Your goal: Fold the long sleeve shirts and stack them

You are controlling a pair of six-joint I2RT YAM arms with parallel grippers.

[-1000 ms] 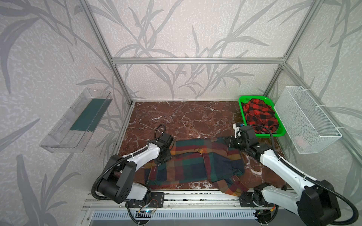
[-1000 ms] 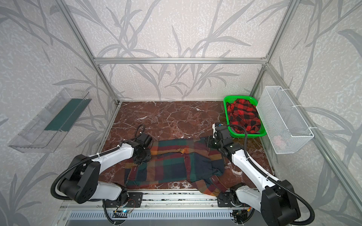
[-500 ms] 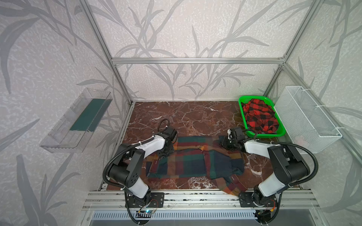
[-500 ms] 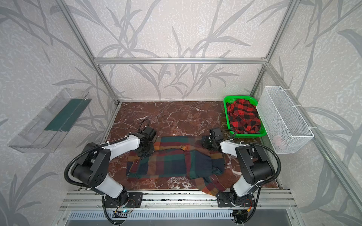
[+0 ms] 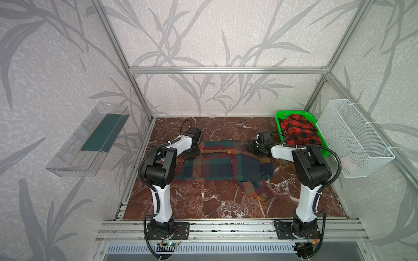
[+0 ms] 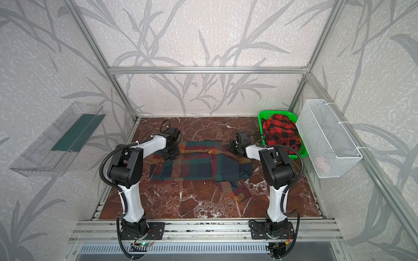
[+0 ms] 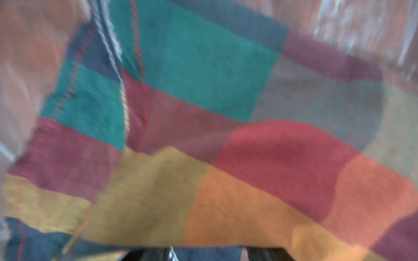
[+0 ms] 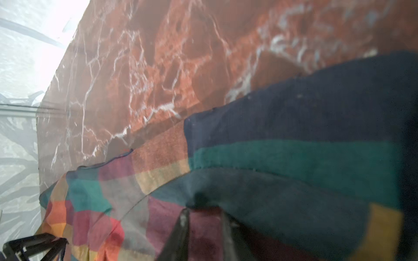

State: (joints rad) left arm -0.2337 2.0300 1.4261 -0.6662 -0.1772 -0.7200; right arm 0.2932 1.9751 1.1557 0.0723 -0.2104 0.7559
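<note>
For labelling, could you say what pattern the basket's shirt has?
Red-and-black check shirt; clearest in a top view.

The block-plaid shirt (image 5: pixel 214 166), in navy, dark green, orange and red, lies spread flat across the middle of the frame in both top views. Its long side runs left to right and its far edge is rumpled. One sleeve (image 5: pixel 254 191) trails toward the lower right. The red-and-black check shirt (image 5: pixel 298 133) sits crumpled in the basket (image 5: pixel 291 112) at the right, well apart.
</note>
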